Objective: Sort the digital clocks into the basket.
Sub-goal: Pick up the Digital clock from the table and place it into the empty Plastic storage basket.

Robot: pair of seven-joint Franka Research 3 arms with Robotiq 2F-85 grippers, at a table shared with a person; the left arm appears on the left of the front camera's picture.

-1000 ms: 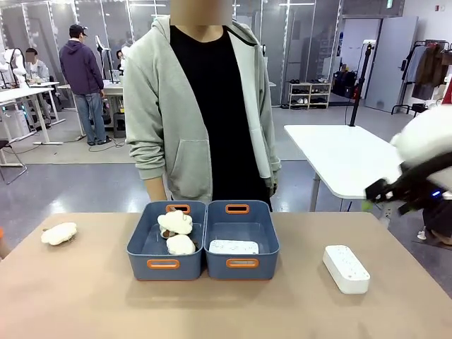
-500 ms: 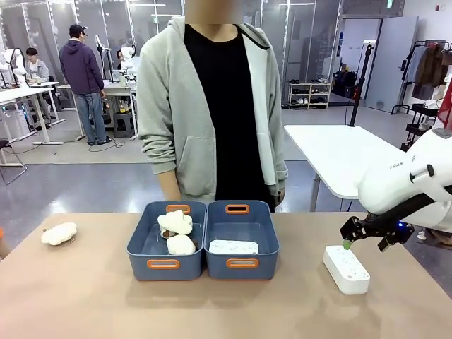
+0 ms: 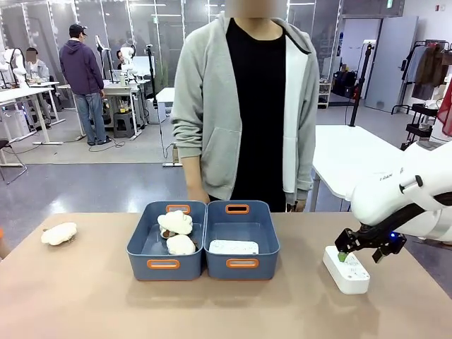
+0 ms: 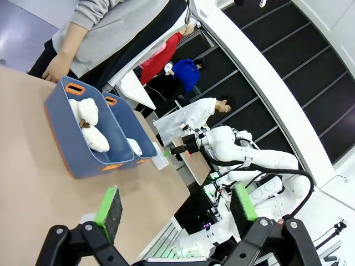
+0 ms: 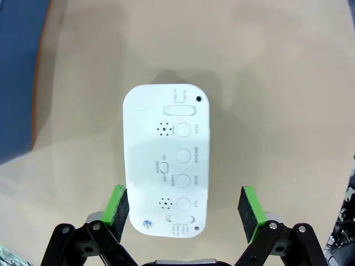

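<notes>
Fingers (image 5: 117, 206) of the right gripper (image 5: 183, 206) stand spread wide, with one green pad on each long side of a white digital clock (image 5: 166, 160). Neither pad touches it. The clock's near end lies between the pads and the rest stretches out past the fingertips, flat on the tan table (image 5: 288, 83). This wrist view shows round buttons, a slide switch and speaker holes on the upturned face.

The front view has none of that detail. It shows the right gripper (image 3: 358, 256) low over the clock (image 3: 347, 271), and well apart from those fingers a second clock (image 3: 234, 246) lying flat in the blue basket (image 3: 242, 263). Just beside the basket, a twin bin (image 3: 163, 264) holds two plush toys (image 3: 176, 222), and a person (image 3: 247, 106) stands beyond both.

The left gripper (image 4: 176, 204) is also spread, with nothing between its pads. Far beyond its fingertips, both bins appear side-on.
</notes>
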